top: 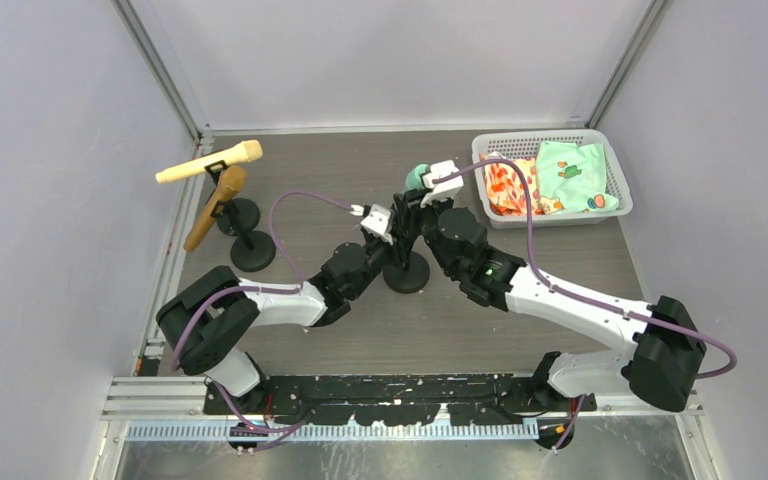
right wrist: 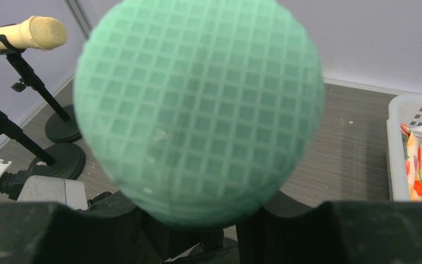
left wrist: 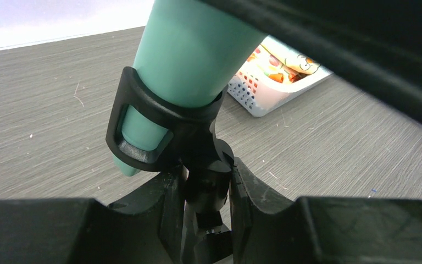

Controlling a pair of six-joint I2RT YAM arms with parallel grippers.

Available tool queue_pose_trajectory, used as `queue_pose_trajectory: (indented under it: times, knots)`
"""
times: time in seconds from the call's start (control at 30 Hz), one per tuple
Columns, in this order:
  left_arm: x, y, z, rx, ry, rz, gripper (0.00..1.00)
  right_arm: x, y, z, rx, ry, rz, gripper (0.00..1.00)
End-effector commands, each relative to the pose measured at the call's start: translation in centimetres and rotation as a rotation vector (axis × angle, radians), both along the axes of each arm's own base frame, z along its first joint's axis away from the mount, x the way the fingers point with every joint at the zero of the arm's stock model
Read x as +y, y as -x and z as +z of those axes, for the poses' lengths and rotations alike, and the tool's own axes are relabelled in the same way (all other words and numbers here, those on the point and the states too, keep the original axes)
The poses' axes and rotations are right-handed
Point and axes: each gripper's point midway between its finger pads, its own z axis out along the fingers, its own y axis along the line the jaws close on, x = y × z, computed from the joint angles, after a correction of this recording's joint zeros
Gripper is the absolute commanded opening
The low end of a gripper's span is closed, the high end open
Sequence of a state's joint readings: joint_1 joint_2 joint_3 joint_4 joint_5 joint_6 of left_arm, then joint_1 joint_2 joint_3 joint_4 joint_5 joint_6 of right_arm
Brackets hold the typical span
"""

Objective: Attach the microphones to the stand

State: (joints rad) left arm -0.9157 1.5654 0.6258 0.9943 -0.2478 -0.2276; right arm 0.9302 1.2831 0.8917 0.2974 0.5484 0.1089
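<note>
- At the far left of the worktop [top: 340, 170], the cream-yellow microphone [top: 210, 162] and the golden-brown microphone [top: 216, 205] lie in the clips of the two far-left stands [top: 252, 252]. By my reckoning only the third one is left to seat.
- The left arm [top: 270, 303] reaches from its near-left base in towards the middle, elbow low and wrist angled up.
- The left gripper [left wrist: 209, 187] is closed narrow on the neck of the middle stand [top: 407, 272], just under the clip [left wrist: 143, 126], bracing it.
- The mint-green microphone [left wrist: 192, 49] is threaded through that clip. Its narrow tail pokes out below the ring and its body leans up and to the right.
- To finish well, I would press the microphone along its own axis until the wider body wedges in the ring. The left gripper should hold firm so the stand neither tips nor swivels.
- Only then would I let go of the microphone, and of the stand after that.
- The right gripper [top: 428, 192] looks clamped on the microphone just below its round mesh head, which fills that wrist's view. The contact itself is hidden behind the head.
- The right arm [top: 560, 300] stretches from the near right, folded at the elbow, with its wrist above the stand.
- The white basket [top: 540, 138] with printed cloths sits at the far right, well apart.
</note>
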Motion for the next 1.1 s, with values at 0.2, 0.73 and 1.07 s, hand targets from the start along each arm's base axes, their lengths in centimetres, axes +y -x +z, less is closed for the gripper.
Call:
queue_pose_trajectory:
  times: [0.2, 0.73, 1.07]
  knots:
    - [-1.3, 1.5, 5.2, -0.115, 0.136, -0.080, 0.00, -4.5, 5.4, -21.2, 0.500, 0.536, 0.093, 0.01]
    - [-0.4, 1.3, 4.2, -0.096, 0.124, -0.041, 0.00, -3.7, 5.2, -15.0, 0.372, 0.332, 0.111, 0.12]
    - [-0.5, 1.3, 2.9, -0.074, 0.101, -0.044, 0.00, -2.3, 4.9, -5.6, 0.198, 0.126, 0.163, 0.54]
